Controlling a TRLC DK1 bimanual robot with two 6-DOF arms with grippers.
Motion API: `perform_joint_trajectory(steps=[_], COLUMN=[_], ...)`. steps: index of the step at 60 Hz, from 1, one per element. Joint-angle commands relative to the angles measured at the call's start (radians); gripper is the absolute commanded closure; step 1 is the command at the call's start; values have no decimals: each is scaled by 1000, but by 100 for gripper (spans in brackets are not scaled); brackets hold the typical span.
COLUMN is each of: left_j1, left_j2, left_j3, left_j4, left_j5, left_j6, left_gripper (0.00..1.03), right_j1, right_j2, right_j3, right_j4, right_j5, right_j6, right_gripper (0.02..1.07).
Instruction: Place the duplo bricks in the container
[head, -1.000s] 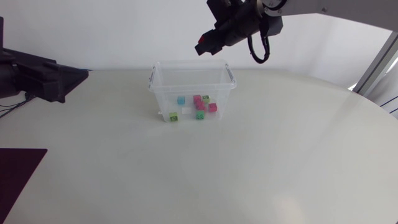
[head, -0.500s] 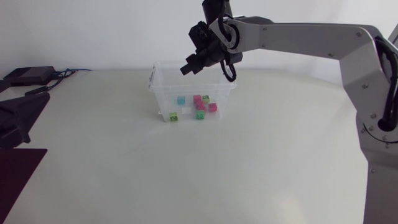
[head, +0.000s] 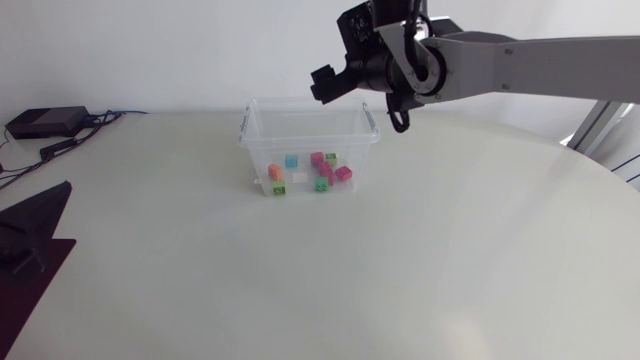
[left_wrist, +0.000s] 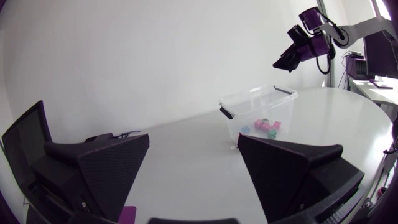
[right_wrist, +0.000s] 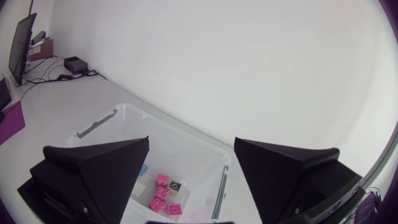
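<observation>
**Clerk:** Entry one, the pincers?

**Checker:** Matte black right pincer (head: 323, 82): released, its two wedge fingers spread wide with nothing between them. It hangs in the air above the far rim of the clear plastic container (head: 258, 150) and does not touch it. Its silver-grey arm (head: 540, 55) runs off to the container's right.

**Clerk:** And the other one?

**Checker:** Matte black left pincer (left_wrist: 194, 140): also released, fingers wide apart and empty. It is well apart from the container, on the container's left side.

**Clerk:** Entry two, the container?

**Checker:** A rectangular open-topped tub with grey clip handles (head: 372, 120) on its short ends. It stands upright on the white tabletop (head: 420, 250).

**Clerk:** Contents?

**Checker:** Small duplo bricks, all lying on the container's floor.
- Light blue brick (head: 291, 160): near the container's middle.
- Orange brick (head: 276, 173): by the container's near wall toward its left end.
- Yellow-green brick (head: 279, 187): just beside the orange one, against the same wall.
- Green brick (head: 321, 184): at the near wall, right of the container's middle.
- Pink brick (head: 317, 158) and magenta brick (head: 343, 173): in a loose cluster in the container's right half.

**Clerk:** Anything outside the container?

**Checker:** A small black box with cables (head: 40, 122), well apart from the container on its left.
</observation>
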Motion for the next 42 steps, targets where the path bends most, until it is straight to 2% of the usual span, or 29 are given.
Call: perform_joint_trajectory(steps=[1,7,20,31,42], left_j1=[27,70,56,56,40], left_j2=[-19,-28,-45,-120,-127], left_j3=[-44,-79,-110,-162,-190], left_j4=[25,59,72,147,180], left_j5=[1,2,13,21,22], left_j6=[22,24,21,-67,-68], left_gripper=[4,4,4,4,4], right_j1=[-28,-70,-149,-226,-304], right_j2=[-130,-273,-544,-787,-1008], right_j3=[-103,-215,-465,-665,-849], right_j4=[26,28,38,54,60], right_j5=[21,19,22,27,27], right_j6=[20,14,-8,-50,-49], right_gripper=[6,6,6,6,6])
